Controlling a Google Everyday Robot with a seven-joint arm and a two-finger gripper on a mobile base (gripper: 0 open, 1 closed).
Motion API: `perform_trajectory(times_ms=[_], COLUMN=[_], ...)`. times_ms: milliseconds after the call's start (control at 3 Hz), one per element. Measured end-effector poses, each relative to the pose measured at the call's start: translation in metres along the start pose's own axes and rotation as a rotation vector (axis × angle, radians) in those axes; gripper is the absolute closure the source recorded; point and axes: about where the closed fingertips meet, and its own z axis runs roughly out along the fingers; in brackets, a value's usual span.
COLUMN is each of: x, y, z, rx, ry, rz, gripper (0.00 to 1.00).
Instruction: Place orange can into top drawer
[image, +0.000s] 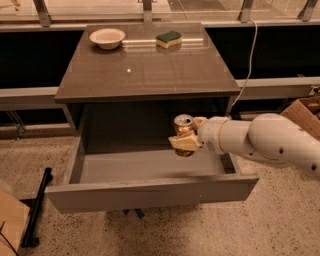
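Drawer work now: the top drawer (150, 192) is pulled well out, its plain front panel below the gripper and on the near side of it, its grey floor lying open right under the hand. I read that as the reason it stands out like this, to give a way in from above. Just over that floor, toward the drawer's right half, the gripper (184, 144) hangs with its tan fingers closed round the lower body of the orange can (183, 128). The can is upright, silver top and pull tab showing above the fingers, its bottom clear of the floor as far as I can judge. A low, upright grip makes sense, since the can could go down onto its base and stand when let go. It sits inside the drawer's outline but rests on nothing, so the placing is not yet done. To the right of the hand the white arm (260, 142) reaches in, forearm close to level, crossing above the drawer's right wall, the fingers taking the can from the side. Beyond and above the gripper runs the cabinet (150, 75) top. Far back on it, well apart from the hand, sit a pale bowl (107, 38) off to the left and a green-and-yellow sponge (169, 39) almost straight behind.
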Motion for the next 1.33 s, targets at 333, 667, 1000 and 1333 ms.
perform_trajectory(times_ms=[333, 667, 1000, 1333], x=[0.034, 0.063, 0.068, 0.067], y=[-0.013, -0.038, -0.041, -0.039], z=[0.011, 0.016, 0.019, 0.020], rx=[0.037, 0.087, 0.091, 0.088], ry=[-0.003, -0.013, -0.015, -0.015], rz=[-0.015, -0.024, -0.024, -0.025], gripper=[1.00, 0.82, 0.59, 0.36])
